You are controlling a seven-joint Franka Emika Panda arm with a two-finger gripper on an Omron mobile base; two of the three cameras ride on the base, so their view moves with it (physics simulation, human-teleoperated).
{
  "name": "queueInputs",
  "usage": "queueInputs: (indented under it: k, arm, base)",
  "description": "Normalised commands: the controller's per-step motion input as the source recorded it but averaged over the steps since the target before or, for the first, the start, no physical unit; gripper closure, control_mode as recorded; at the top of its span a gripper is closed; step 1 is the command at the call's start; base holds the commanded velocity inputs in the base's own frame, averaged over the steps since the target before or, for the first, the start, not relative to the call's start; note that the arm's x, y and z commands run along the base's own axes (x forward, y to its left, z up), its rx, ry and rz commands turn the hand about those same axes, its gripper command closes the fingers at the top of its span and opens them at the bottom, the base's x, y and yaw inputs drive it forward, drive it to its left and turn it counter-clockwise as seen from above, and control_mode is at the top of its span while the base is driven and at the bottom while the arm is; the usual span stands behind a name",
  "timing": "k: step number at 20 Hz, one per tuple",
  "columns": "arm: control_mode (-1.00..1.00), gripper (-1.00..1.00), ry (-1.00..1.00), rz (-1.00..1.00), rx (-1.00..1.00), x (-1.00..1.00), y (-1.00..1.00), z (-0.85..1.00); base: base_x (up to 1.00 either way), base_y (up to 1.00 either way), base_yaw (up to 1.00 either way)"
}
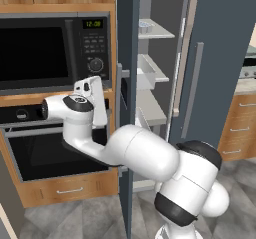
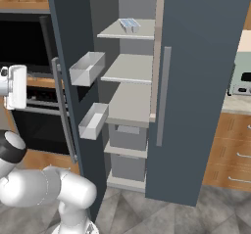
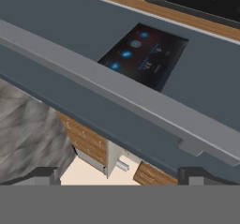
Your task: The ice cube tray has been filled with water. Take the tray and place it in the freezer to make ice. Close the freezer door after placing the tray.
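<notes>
With the ice cube tray [image 2: 129, 24] resting on the top freezer [image 2: 128, 71] shelf, upper centre, the spread, empty gripper [image 1: 98, 102] faces the freezer door [image 3: 93, 73] at centre-left, apparently to push it shut.

The arm [image 1: 145, 155] is built of glossy white, rounded shells, bulbous at the larger segments. Dark, near-black bands ring the joints [image 1: 197, 150] between segments, one showing as a black collar in the right base view. The hand [image 1: 92, 95] is a flat-sided white block with a small dark opening near its top. Two small dark grey finger tips [image 3: 44, 175] are squared off in the hand view.
</notes>
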Motion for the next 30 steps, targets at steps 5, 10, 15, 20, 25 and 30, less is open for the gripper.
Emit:
queueInputs:
  k: [5,10,15,20,25,30]
  arm:
    - [-1.0,-1.0,0.0,-0.01,0.0,0.22,-0.11,-0.42]
    - [-1.0,-1.0,0.0,-0.01,0.0,0.28,-0.01,-0.29]
    - [-1.0,-1.0,0.0,-0.01,0.0,0.29,0.0,-0.22]
    - [-1.0,-1.0,0.0,-0.02,0.0,0.48,0.0,-0.22]
    - [-1.0,-1.0,0.0,0.0,0.0,0.56,0.07,-0.2]
    - [-1.0,-1.0,0.0,0.0,-0.03,0.63,0.24,-0.33]
  base:
    - [0.0,0.0,0.0]
    - [0.0,0.0,0.0]
    - [0.0,0.0,0.0]
    - [0.0,0.0,0.0]
    - [0.0,0.0,0.0]
    - [0.0,0.0,0.0]
